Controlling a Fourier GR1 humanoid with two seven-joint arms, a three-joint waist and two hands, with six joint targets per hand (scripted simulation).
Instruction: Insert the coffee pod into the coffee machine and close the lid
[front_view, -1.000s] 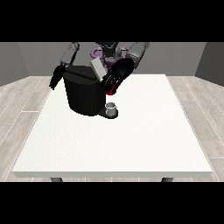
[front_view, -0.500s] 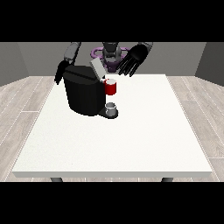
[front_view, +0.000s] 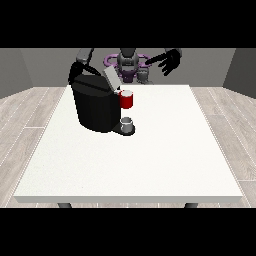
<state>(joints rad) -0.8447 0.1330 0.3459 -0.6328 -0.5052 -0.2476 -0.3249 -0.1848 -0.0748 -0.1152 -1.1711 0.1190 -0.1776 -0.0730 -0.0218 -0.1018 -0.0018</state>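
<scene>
From across the table, the robot (front_view: 128, 62) stands small at the far edge, behind a white table (front_view: 150, 160) that fills most of the view. A black coffee machine (front_view: 95, 106) stands on the far left part of the tabletop, its grey lid (front_view: 110, 79) tilted up and open. At the machine's front, near the top, sits a red thing at the machine (front_view: 127, 99), and below it a small grey cup (front_view: 127, 122) rests on the machine's base plate. The hand at the view's right (front_view: 169, 61) is raised in the air above the table's far edge, well apart from the machine, with its fingers spread and straight – it holds nothing. The hand at the view's left (front_view: 76, 74) is just behind the machine's upper back corner and partly hidden by the machine's body, so I cannot tell how its fingers lie or whether they touch it. The coffee pod sits in the machine – its pale top shows at the red thing under the open lid. Grey plank floor (front_view: 25, 115) surrounds the table on both sides.
</scene>
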